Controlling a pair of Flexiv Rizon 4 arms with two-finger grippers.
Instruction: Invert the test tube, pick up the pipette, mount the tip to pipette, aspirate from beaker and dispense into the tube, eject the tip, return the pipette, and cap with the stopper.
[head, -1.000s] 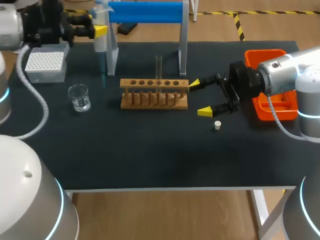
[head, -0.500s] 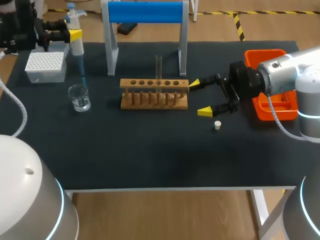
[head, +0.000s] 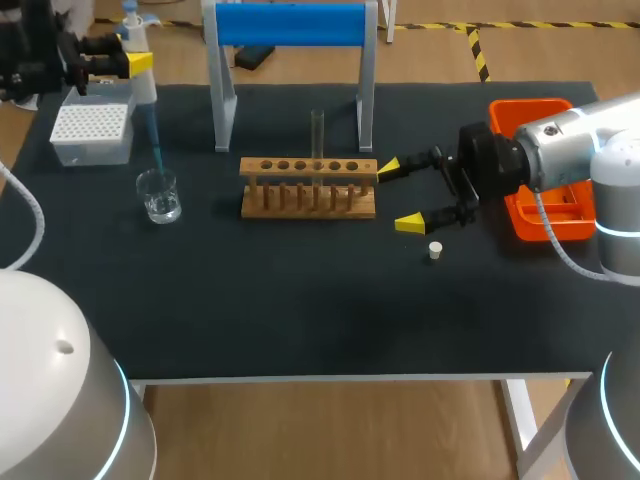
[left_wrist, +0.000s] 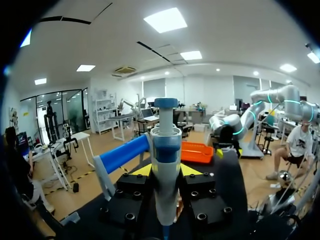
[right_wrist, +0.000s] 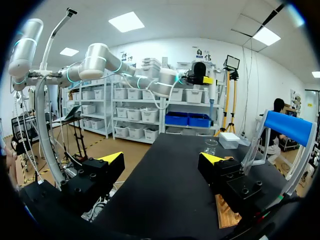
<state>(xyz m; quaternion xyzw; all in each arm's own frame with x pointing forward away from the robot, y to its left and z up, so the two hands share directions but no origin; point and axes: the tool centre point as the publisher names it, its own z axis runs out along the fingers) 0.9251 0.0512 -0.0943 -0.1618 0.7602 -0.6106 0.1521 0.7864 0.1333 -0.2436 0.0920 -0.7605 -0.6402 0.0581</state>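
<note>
Upper left, my left gripper (head: 138, 63) clamps the white cylindrical pipette (head: 143, 90) above the clear glass beaker (head: 158, 196). My right gripper (head: 398, 195) stands open.

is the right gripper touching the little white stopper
Apart. The head view shows bare black table between the stopper and the nearer yellow tip of the right gripper, whose jaws stand open.

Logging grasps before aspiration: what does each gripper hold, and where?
The left gripper clamps the pipette around its upper body, below the plunger. The right gripper is open, holding nothing.
</note>
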